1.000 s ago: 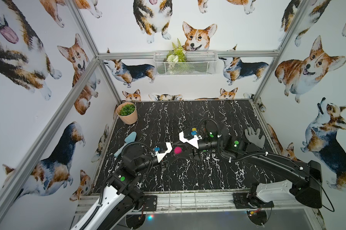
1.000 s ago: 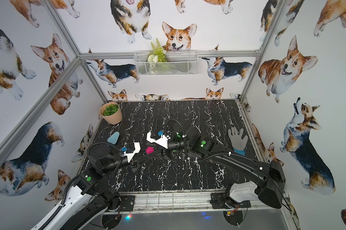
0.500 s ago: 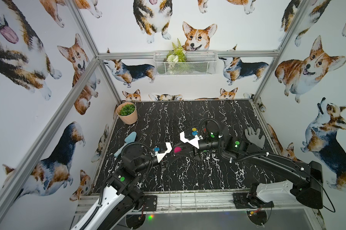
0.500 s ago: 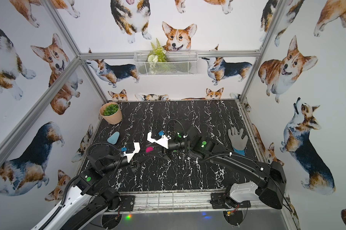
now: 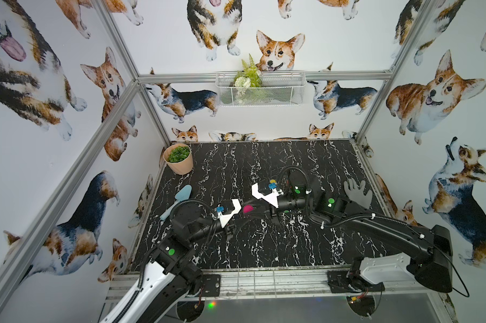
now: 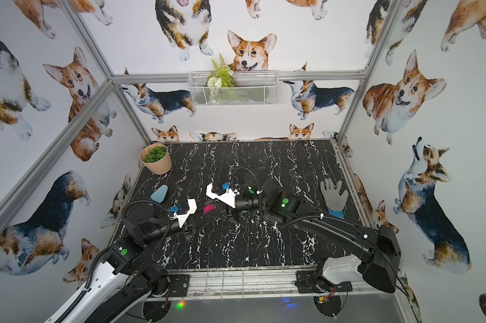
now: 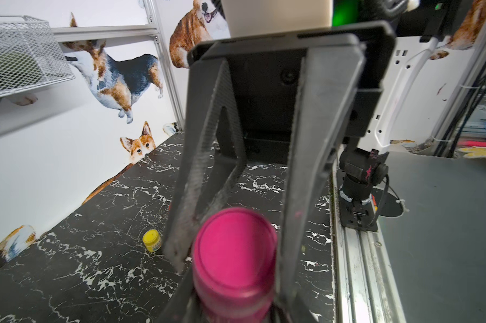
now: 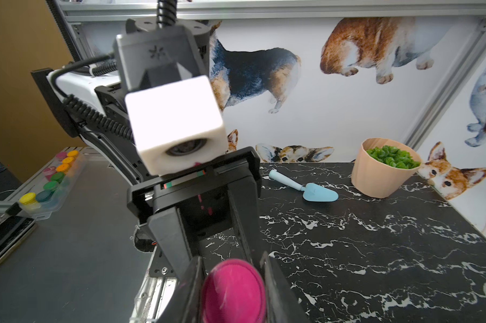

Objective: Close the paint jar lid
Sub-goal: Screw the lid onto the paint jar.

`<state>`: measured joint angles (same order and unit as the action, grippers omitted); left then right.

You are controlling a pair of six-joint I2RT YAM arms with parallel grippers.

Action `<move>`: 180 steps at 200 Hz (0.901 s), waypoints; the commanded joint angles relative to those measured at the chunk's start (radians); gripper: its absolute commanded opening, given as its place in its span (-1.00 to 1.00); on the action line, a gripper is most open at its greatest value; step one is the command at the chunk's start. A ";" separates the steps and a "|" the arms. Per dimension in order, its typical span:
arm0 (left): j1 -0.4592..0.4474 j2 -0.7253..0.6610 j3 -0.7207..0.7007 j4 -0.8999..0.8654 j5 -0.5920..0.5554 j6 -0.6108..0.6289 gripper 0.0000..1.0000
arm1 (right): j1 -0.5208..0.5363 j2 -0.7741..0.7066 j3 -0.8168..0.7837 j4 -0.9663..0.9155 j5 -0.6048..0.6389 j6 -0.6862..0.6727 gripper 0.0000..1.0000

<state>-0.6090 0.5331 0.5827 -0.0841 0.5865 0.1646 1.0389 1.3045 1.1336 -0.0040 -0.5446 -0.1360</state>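
Observation:
A pink paint jar hangs just above the black marble table, between my two grippers near the table's middle. My left gripper reaches in from the left and is shut on the jar's body. Its lid is pink and round and sits on top of the jar. My right gripper comes in from the right, with its fingers pressed against both sides of the lid. Much of the jar's body is hidden by fingers in both wrist views.
A small yellow jar stands on the table beyond the pink one. A blue trowel and a potted plant are at the back left, a grey glove at the right. A tray of paint jars lies off the table.
My right gripper's jaws have closed in onto the pink lid. Both arms and the jar have stayed nearly in place.

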 commanded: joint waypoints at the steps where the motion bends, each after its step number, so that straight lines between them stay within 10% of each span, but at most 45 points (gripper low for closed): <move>1: 0.000 -0.005 0.003 0.072 -0.068 0.018 -0.56 | 0.008 0.004 -0.017 0.064 0.145 0.091 -0.49; 64: 0.000 0.007 0.028 0.116 -0.257 0.028 -0.57 | 0.095 0.068 -0.034 0.150 0.563 0.187 -0.50; 148: 0.000 0.102 0.052 0.173 -0.418 0.038 -0.59 | 0.138 0.181 0.012 0.228 0.752 0.350 -0.50; 180: 0.000 0.101 0.048 0.129 -0.403 0.047 -0.58 | 0.139 0.129 -0.021 0.230 0.738 0.324 0.03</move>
<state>-0.6075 0.6403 0.6163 -0.0753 0.1390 0.1860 1.1778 1.4662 1.1370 0.2562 0.1410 0.1631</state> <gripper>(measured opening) 0.338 0.346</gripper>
